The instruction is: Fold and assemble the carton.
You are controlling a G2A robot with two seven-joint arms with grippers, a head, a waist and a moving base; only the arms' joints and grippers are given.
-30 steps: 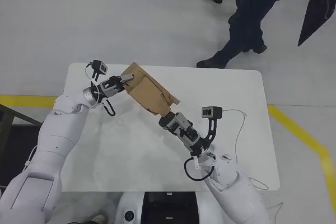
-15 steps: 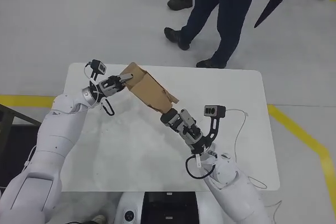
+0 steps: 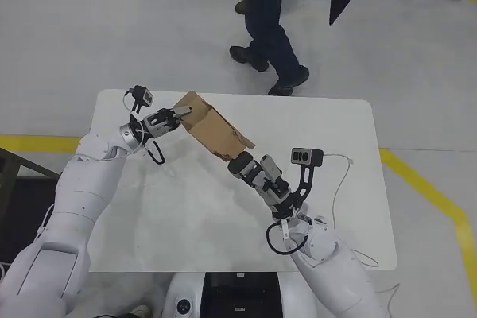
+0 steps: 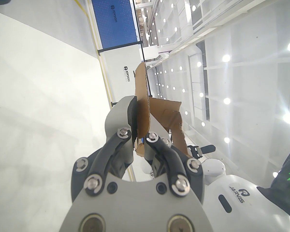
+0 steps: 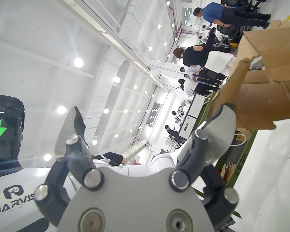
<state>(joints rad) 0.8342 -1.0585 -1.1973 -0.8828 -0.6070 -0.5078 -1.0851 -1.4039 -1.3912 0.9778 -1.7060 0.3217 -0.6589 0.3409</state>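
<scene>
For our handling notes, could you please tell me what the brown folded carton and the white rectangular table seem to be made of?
The brown carton is corrugated cardboard, matt and unprinted: the left wrist view shows fluting along a cut edge. The white table looks smooth, matt, probably laminate or painted board; I cannot tell which.

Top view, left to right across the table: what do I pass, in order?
left gripper, clamped on the carton's end → carton → right gripper, open at the carton's other end → white cable
</scene>
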